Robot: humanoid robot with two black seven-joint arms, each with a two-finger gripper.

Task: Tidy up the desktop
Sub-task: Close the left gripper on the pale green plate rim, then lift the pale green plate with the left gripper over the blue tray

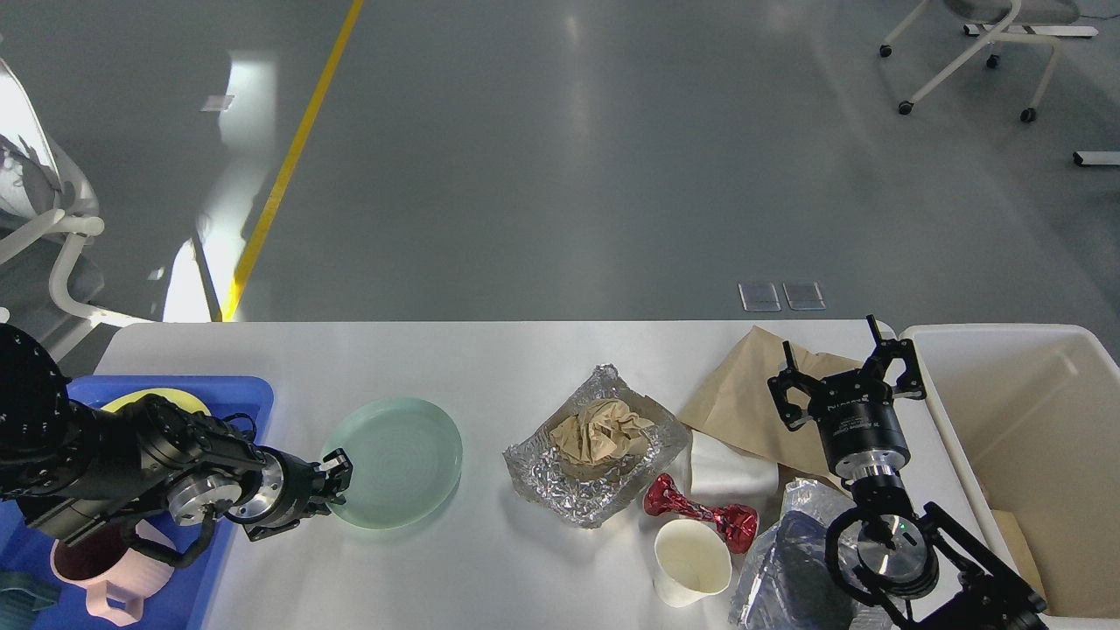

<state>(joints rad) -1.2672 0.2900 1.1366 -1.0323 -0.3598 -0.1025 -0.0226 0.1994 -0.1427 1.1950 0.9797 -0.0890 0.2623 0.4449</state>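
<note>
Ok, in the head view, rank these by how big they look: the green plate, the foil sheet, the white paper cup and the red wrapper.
Largest to smallest, as they look in the head view:
1. foil sheet, then green plate
2. red wrapper and white paper cup: too close to rank, and the cup sits nearer the camera

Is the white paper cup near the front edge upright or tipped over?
Upright: the paper cup stands on the desktop, its open mouth facing up, apparently empty.
</note>
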